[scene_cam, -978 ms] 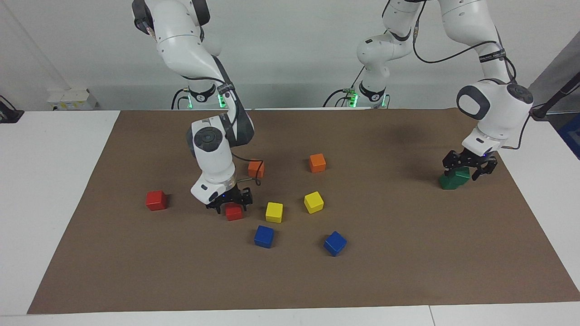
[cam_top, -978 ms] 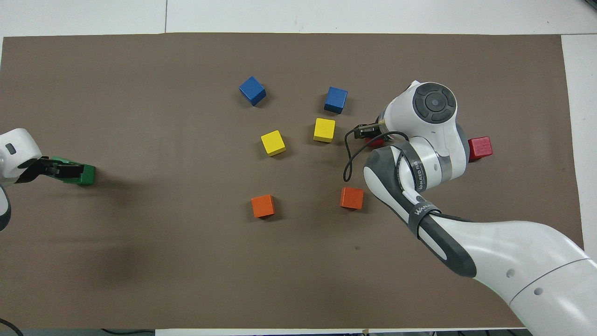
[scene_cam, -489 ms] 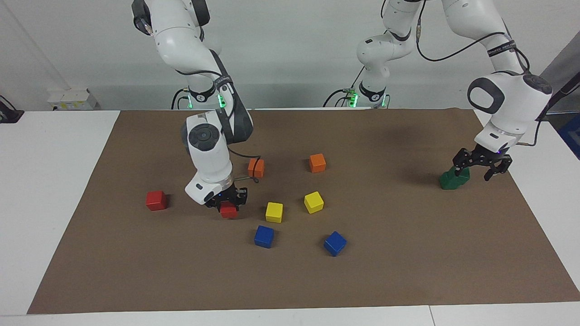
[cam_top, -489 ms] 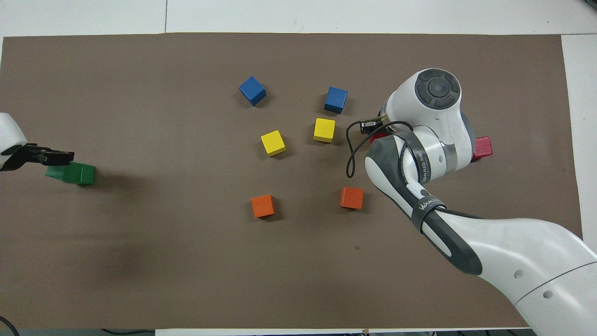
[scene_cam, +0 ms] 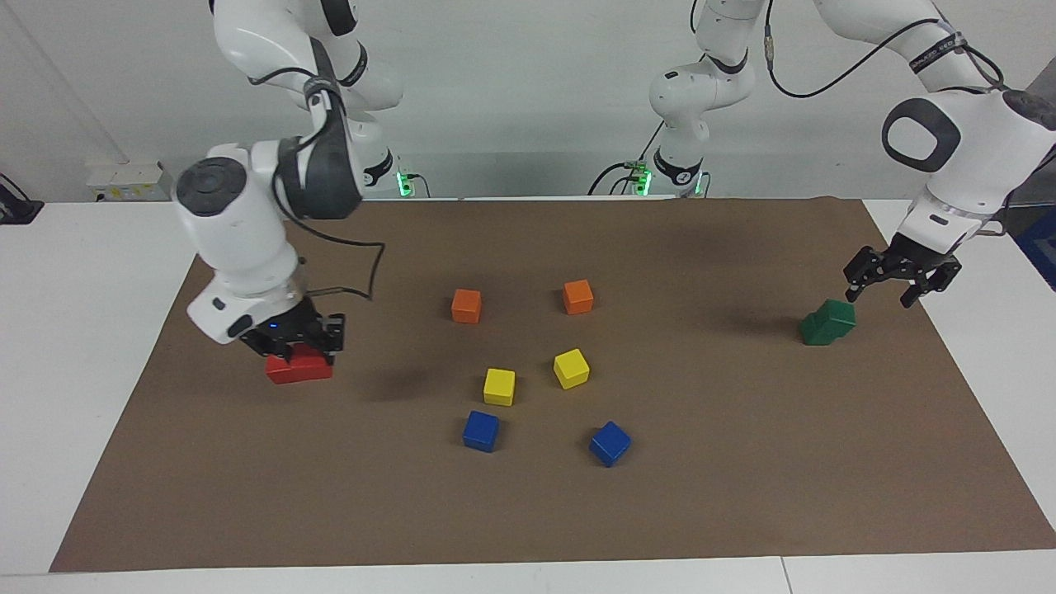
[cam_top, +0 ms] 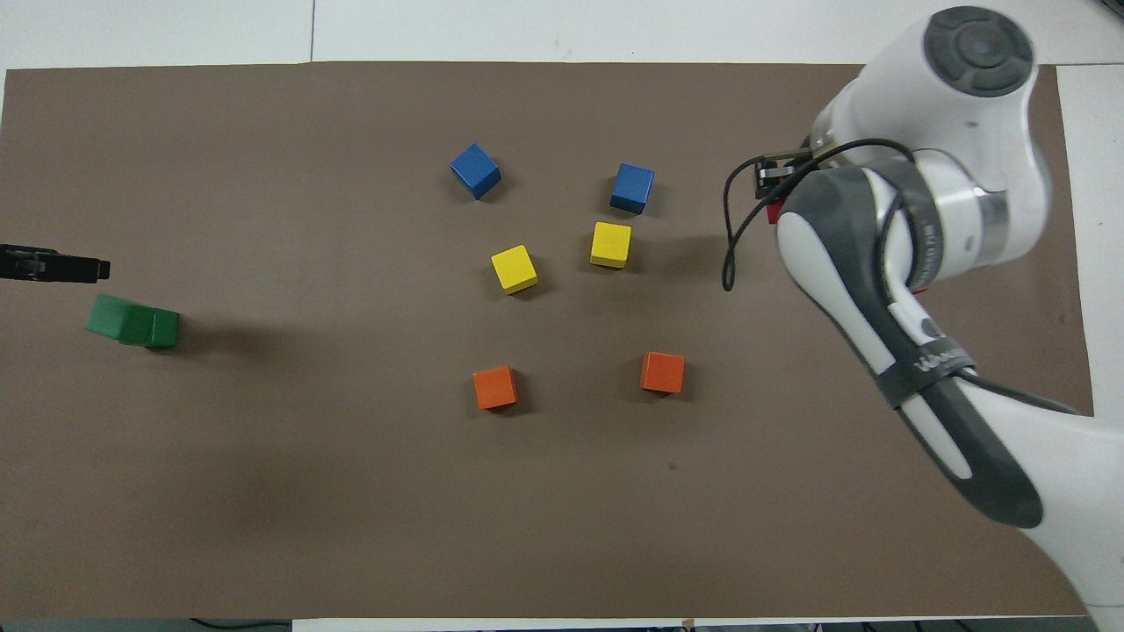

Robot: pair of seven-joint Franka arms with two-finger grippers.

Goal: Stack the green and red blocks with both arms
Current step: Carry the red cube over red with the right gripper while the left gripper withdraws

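My right gripper [scene_cam: 299, 345] is shut on a red block [scene_cam: 313, 360] and holds it high over the mat, clear of the second red block [scene_cam: 279, 371]. The two overlap in the facing view, but they do not touch. In the overhead view the right arm hides most of both; only a red sliver [cam_top: 774, 211] shows under the right gripper [cam_top: 773, 180]. Two green blocks [scene_cam: 825, 323] are stacked near the left arm's end, the upper one skewed; the stack also shows in the overhead view [cam_top: 132, 322]. My left gripper [scene_cam: 901, 280] is open and empty, raised beside and above that stack.
Two orange cubes [scene_cam: 466, 305] [scene_cam: 577, 296], two yellow cubes [scene_cam: 499, 386] [scene_cam: 571, 368] and two blue cubes [scene_cam: 480, 431] [scene_cam: 610, 443] lie around the middle of the brown mat [scene_cam: 742, 495]. White tabletop borders the mat.
My right gripper lifted the red block and carried it toward the right arm's end. My left gripper rose away from the stack.
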